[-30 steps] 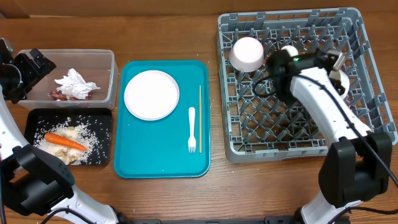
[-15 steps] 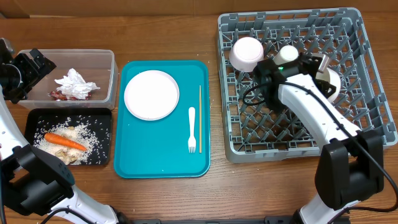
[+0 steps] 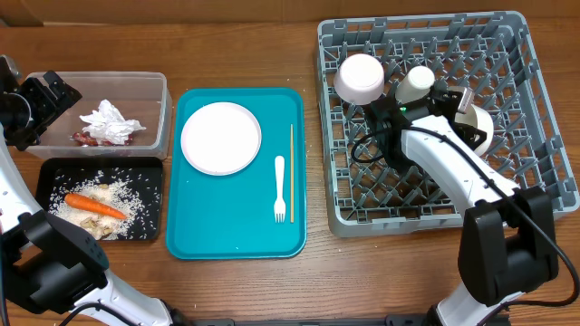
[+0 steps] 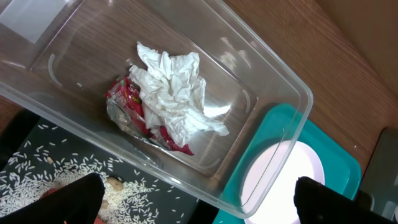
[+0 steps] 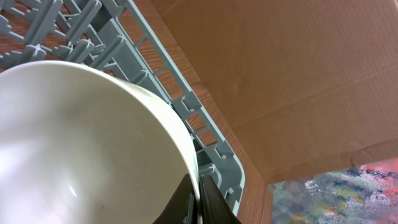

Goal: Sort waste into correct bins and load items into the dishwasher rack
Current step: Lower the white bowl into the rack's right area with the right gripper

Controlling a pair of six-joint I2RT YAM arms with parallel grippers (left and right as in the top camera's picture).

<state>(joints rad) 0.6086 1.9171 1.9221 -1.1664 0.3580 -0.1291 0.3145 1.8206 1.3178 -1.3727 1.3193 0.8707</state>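
Gripping the rim of the white bowl (image 5: 81,143), the right pincer (image 5: 198,194) is fully closed, one finger inside the wall and one outside. The bowl sits in the right half of the dishwasher rack (image 3: 328,154), tilted among the upright pegs. Further left in the same rack, a white cup (image 3: 418,83) stands upside down and a round white dish (image 3: 361,77) rests upside down near the rear left corner; the two are near each other but do not touch. The left pincer (image 4: 199,182) is at its widest opening and holds nothing; it hangs over the left end of the clear tub (image 3: 163,100) at the left side of the desk (image 3: 245,45). Inside the tub, the crumpled white napkin (image 4: 177,93) lies on top of the red snack wrapper (image 4: 134,102). The black tray (image 3: 156,172) stands just in front of the tub and contains the orange carrot (image 3: 93,206), scattered rice grains (image 3: 131,210) and beige food scraps (image 3: 98,226). Between the bins and the rack, the teal tray (image 3: 227,226) carries the large white plate (image 3: 220,138) at its rear left, with the white fork (image 3: 279,188) and the wooden chopstick (image 3: 291,172) lying side by side along its right edge.
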